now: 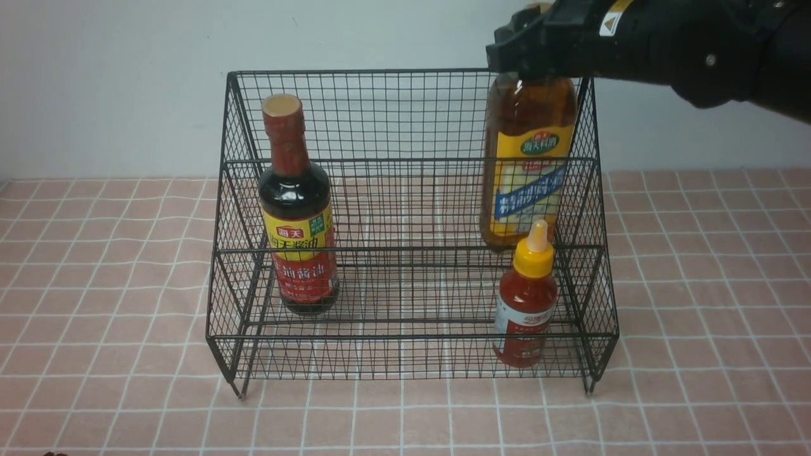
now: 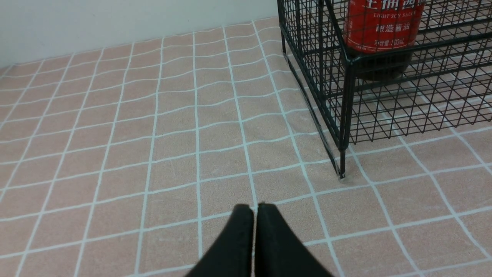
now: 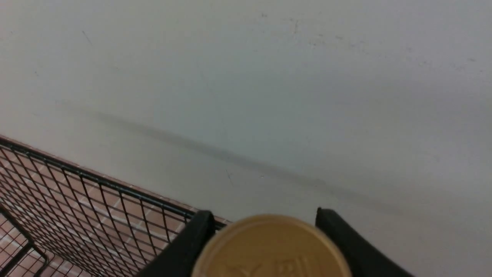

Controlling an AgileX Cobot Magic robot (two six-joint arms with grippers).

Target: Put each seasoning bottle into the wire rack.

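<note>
Rack (image 1: 412,114) on bench (image 1: 101,316), three tiers.
Amber bottle (image 1: 528,183) at upper tier's right end, right claw (image 3: 265,231) clamped on its cap (image 3: 271,246). We judge it not released: we'd check base flat on mesh, then open, lift straight up clear of rack's back rim.
Soy bottle (image 1: 296,215) at rack's left, well apart.
Red sauce bottle (image 1: 526,304) just in front, below: knock risk.
Left claw (image 2: 255,215) pinched shut, empty, over bench.

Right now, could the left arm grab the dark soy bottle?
Probably yes. The left fingers are shut and low over the table, outside the wire rack. The dark soy bottle stands on that side, its neck clear above the wires.
</note>
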